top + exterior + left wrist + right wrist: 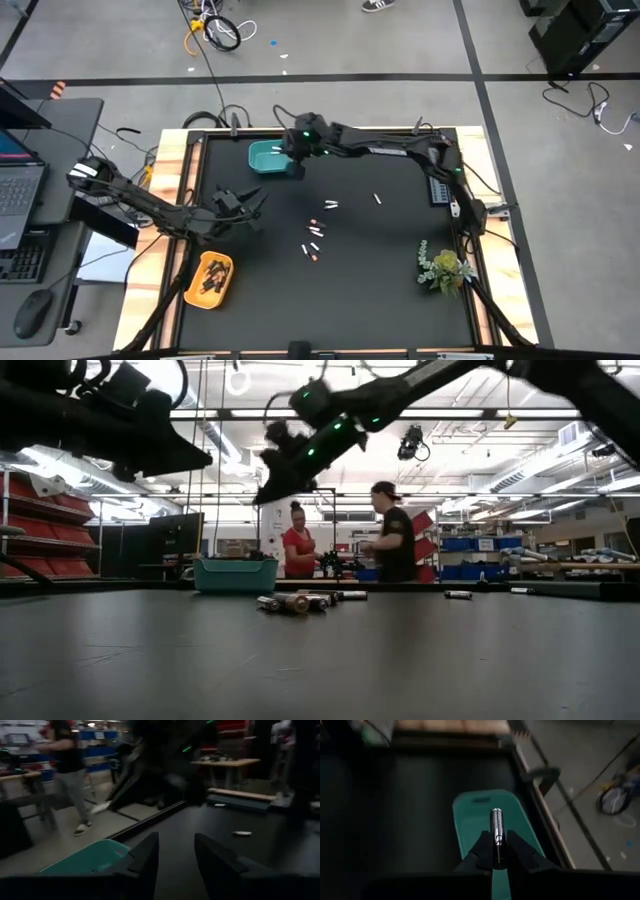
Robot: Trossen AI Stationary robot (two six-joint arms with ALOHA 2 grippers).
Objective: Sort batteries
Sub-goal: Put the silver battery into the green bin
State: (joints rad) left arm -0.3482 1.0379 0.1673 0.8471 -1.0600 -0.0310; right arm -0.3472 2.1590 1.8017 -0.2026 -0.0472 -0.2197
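Low in the middle of the frame, the right gripper (495,851) has its two dark fingers (482,851) pinched on a slim silvery battery (496,826). The battery stands lengthwise up the frame, its rounded tip toward the frame's centre, its lower end hidden between the fingers. Behind it lies a teal bin (470,817), rounded at its upper end and running down behind the gripper. The bin sits on a black table (410,805) that fills the left and centre. A pale wooden edge (545,815) slants down the right side, with grey floor (580,765) beyond and a loop of cable (612,800) at right.
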